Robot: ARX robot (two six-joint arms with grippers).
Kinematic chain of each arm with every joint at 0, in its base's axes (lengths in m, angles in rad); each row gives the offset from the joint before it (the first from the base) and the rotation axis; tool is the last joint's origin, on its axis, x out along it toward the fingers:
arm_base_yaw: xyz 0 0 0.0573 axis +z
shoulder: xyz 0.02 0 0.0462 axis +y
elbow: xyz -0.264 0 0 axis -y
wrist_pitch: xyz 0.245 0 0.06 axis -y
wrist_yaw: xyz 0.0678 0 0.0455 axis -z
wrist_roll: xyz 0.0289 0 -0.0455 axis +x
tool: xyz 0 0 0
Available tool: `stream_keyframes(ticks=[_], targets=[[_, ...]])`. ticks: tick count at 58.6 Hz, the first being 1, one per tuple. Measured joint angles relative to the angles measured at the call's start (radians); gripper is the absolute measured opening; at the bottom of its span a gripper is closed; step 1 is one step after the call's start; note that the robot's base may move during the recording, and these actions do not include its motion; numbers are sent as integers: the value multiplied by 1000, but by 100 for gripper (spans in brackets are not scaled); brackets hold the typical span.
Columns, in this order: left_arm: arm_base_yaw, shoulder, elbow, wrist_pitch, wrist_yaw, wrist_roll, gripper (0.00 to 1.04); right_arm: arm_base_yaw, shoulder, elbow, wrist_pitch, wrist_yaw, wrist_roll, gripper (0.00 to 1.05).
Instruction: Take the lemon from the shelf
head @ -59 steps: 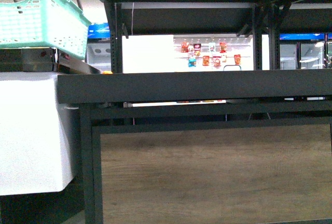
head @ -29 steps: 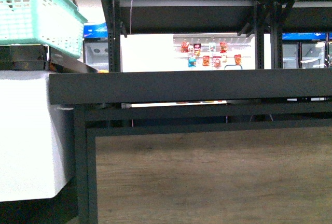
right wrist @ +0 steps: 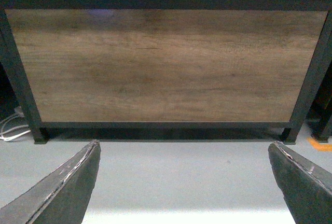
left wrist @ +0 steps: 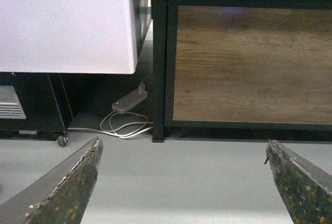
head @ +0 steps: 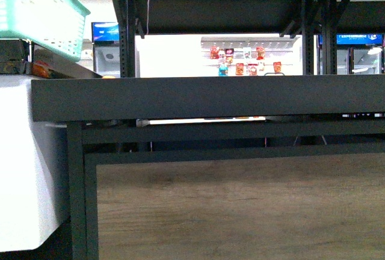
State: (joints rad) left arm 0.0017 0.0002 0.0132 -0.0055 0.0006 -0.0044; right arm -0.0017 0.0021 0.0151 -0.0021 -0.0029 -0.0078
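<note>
Left gripper [left wrist: 182, 151] and right gripper [right wrist: 183, 150] gape wide and empty, low before the shelf [head: 210, 96] and its wood panel [right wrist: 166, 63]. No lemon shows; the front edge hides the tray. Best lift both arms above that edge before reaching in.

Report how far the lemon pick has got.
Done: nothing yet; no lemon shows in any view. In hand: both the left gripper and right gripper are open and empty, low down, facing the wood panel of the shelf. In the front view its front edge hides the tray. Still to do: find the lemon, reach in, grip it, lift it out.
</note>
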Motion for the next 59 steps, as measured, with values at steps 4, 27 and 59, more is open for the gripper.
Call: stream_keyframes(ticks=[4,27,59], targets=[[0,0,0,0,0,0,97,0,0,0,0,0,0,97],[0,0,0,0,0,0,97,0,0,0,0,0,0,97],[0,0,0,0,0,0,97,0,0,0,0,0,0,97]])
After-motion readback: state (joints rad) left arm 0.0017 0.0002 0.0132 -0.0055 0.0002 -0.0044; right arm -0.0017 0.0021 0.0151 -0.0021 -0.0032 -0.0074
